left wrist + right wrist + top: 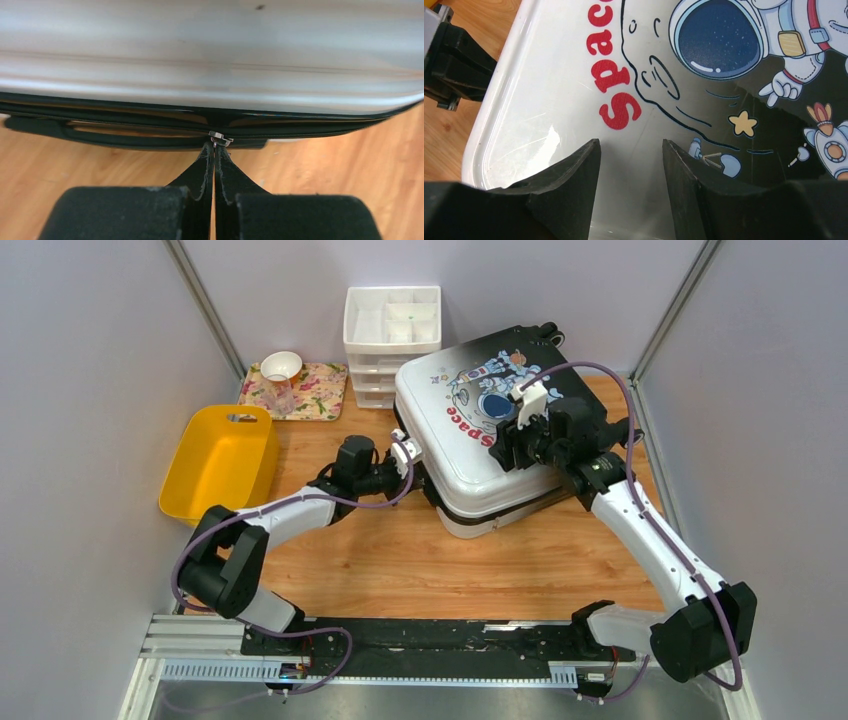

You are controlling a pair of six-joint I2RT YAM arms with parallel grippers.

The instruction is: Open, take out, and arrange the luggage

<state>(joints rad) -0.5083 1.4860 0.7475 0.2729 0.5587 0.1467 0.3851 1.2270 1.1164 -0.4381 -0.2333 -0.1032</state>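
While the left gripper [215, 152] nips the zipper pull [220, 138]: luggage [465, 455], lying flat toward the table's far right corner.
Left gripper: fingers closed together, only their tips on the small metal pull at the seam on the case's left side. Right gripper [631, 150]: jaws parted, holding nothing, set low over the printed lid near the red lettering; whether it touches the shell cannot be told. Hazards, as judged: the thin tip grip may shed the pull if tugged off the zip's line; the slider may bind at a rounded corner; if the lid is not pressed down, the case may slide or swing on the table [400, 560] toward the white drawer organizer [372, 368] at the far edge instead of unzipping.
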